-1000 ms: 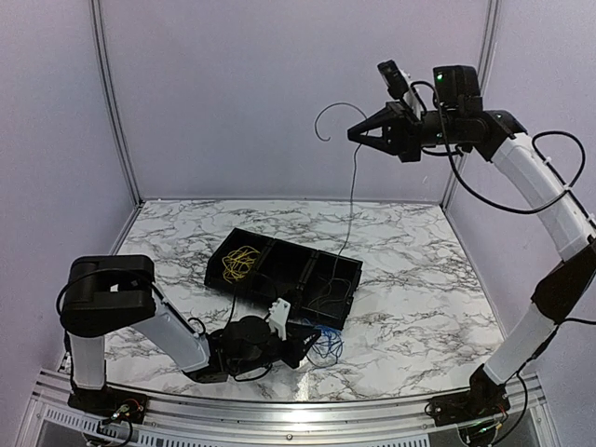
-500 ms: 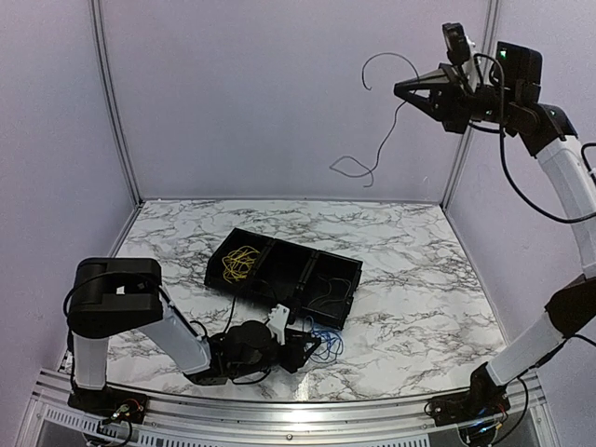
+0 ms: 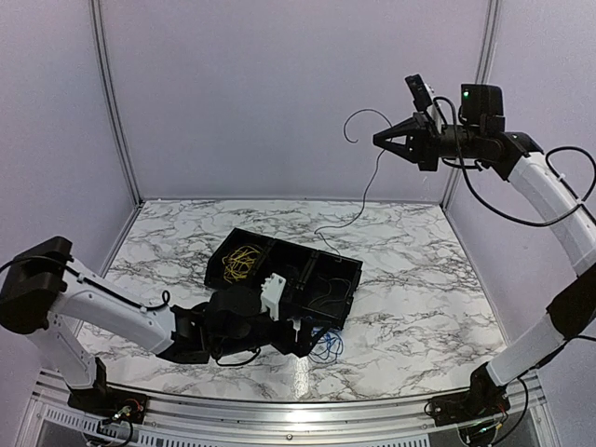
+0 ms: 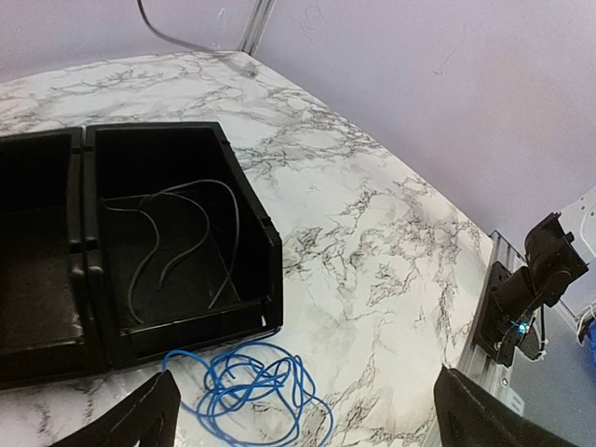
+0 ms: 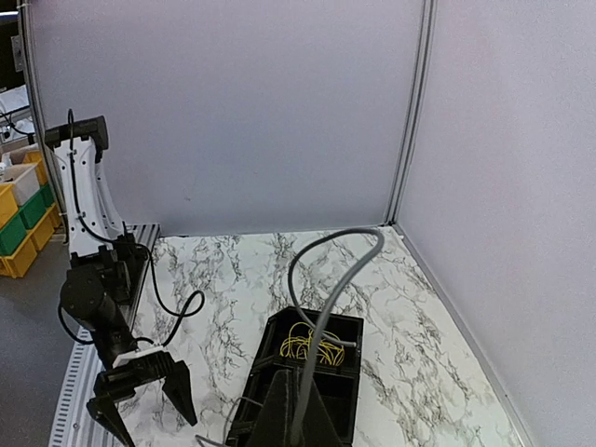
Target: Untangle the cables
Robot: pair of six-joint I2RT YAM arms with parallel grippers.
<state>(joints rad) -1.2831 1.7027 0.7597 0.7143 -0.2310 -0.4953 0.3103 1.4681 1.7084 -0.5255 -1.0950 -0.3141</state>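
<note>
A tangle of blue cables point(image 4: 250, 386) lies on the marble in front of the black tray point(image 4: 264, 244); it also shows in the top view as blue cables point(image 3: 326, 347). My left gripper point(image 4: 305, 396) hovers low over it, open, with nothing between the fingers. Yellow cables point(image 3: 242, 264) sit in the tray's left end compartment. High up at the right, my right gripper point(image 3: 385, 142) is shut on a thin grey cable point(image 3: 365, 191). That cable hangs in the air above the table. The right wrist view shows the grey cable point(image 5: 328, 312) curling above the shut gripper point(image 5: 303, 414).
Loose grey wires point(image 4: 177, 244) lie in the tray's right end compartment. Lilac walls close in the back and sides. The right arm's base point(image 4: 531, 289) stands on the metal rail at the table's near edge. The left arm stretches low along the front.
My left gripper has opened and risen, leaving the blue tangle on the table. The right gripper rose right, then dropped back, drawing the grey cable out of the tray.
</note>
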